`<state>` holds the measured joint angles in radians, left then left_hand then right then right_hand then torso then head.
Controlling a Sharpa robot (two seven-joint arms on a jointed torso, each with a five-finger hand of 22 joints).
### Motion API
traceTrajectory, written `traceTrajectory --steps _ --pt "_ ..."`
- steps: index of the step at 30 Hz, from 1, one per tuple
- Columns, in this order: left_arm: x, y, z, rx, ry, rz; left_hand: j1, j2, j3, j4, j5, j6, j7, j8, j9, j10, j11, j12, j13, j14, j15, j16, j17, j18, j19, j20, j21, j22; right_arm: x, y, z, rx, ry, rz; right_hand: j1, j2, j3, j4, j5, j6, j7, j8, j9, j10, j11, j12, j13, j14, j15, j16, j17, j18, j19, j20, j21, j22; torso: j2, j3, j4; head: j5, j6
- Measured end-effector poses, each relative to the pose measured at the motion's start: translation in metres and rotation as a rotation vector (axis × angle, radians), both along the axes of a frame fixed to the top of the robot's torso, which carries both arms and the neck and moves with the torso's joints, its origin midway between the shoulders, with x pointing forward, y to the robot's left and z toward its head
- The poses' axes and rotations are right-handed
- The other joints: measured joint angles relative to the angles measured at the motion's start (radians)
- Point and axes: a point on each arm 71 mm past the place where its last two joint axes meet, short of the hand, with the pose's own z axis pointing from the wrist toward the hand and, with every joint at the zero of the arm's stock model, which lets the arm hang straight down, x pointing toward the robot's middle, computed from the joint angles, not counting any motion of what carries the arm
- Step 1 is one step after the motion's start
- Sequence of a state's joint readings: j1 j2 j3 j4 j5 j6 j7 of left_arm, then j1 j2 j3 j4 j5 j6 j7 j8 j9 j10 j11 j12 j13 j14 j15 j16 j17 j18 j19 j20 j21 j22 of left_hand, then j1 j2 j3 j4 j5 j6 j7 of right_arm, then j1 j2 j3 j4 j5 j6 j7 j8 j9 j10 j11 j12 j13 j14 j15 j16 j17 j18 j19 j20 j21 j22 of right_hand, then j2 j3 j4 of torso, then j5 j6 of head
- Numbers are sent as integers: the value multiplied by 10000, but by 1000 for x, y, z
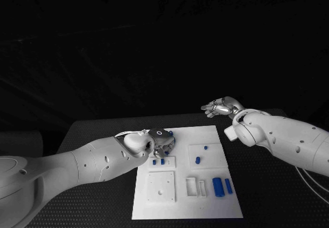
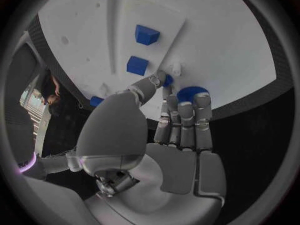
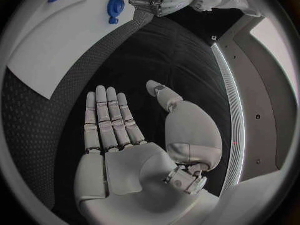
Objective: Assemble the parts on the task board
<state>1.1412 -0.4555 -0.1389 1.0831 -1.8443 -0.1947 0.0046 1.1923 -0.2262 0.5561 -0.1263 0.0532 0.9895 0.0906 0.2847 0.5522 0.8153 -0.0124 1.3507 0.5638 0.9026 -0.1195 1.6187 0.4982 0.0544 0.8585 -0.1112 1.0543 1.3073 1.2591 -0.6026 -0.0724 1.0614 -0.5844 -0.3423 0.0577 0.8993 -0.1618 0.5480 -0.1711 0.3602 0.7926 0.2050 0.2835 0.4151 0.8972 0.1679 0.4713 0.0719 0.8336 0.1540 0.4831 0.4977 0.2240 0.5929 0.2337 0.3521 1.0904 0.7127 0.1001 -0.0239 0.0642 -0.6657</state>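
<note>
Currently, head view: task board (image 1: 206,199) lies flat mid-surface (image 1: 96,133). Left hand (image 1: 156,142) is over the board's far-left corner, fingers pointing down next to a round blue part (image 1: 161,133). Two small blue parts (image 1: 158,162) sit in a tray just below it, two blue parts (image 1: 197,159) in the next tray, two long blue parts (image 1: 221,186) near the board's near-right end. Right hand (image 1: 220,107) hovers off the board past its far edge, holding nothing.

Left wrist view: left hand (image 2: 178,135) fingertips (image 2: 185,107) and thumb rest at a round blue part (image 2: 190,92); can't tell if it's actually gripped. Two blue blocks (image 2: 142,49) are beyond.

Right wrist view: right hand (image 3: 134,140) flat, fingers straight and apart, empty, above the dark surface (image 3: 50,115). Board corner with the round blue part (image 3: 115,6) is well apart from it.
</note>
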Motion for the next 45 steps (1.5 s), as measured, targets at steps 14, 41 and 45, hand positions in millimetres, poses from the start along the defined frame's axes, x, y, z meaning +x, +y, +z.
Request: traceTrajectory --steps 14,41,45 --pt "-1 1 0 49 -45 71 153 161 -57 126 0 142 -33 -66 -29 244 -35 40 -173 243 -15 0 1 -1 193 -15 -1 7 0 0 0 -2 3 -4 -40 40 0 0 0 0 0 0 -9 0 0 0 0 0 0 0 -1 1 0 0 -39 -1 -1 -3 2 11 -4" --pt "-3 8 -1 -152 -142 115 620 -302 -87 -210 1 -577 41 -476 -273 297 18 39 -407 298 24 -79 -21 -1 285 -65 -1 -35 0 -1 0 -12 11 -12 -40 40 0 0 0 0 0 35 -8 0 0 40 -6 0 0 0 1 1 1 -1 -39 6 -4 -14 12 23 -2" --pt "-3 8 -1 -164 -145 126 620 -302 -87 -210 1 -518 130 -495 -262 350 71 39 -428 334 59 -79 -21 -2 285 -66 -2 -45 0 -1 0 -12 12 -10 -40 40 0 0 0 0 0 35 -8 0 0 40 -6 0 0 0 1 1 1 -1 -38 5 -3 -13 11 23 -3"
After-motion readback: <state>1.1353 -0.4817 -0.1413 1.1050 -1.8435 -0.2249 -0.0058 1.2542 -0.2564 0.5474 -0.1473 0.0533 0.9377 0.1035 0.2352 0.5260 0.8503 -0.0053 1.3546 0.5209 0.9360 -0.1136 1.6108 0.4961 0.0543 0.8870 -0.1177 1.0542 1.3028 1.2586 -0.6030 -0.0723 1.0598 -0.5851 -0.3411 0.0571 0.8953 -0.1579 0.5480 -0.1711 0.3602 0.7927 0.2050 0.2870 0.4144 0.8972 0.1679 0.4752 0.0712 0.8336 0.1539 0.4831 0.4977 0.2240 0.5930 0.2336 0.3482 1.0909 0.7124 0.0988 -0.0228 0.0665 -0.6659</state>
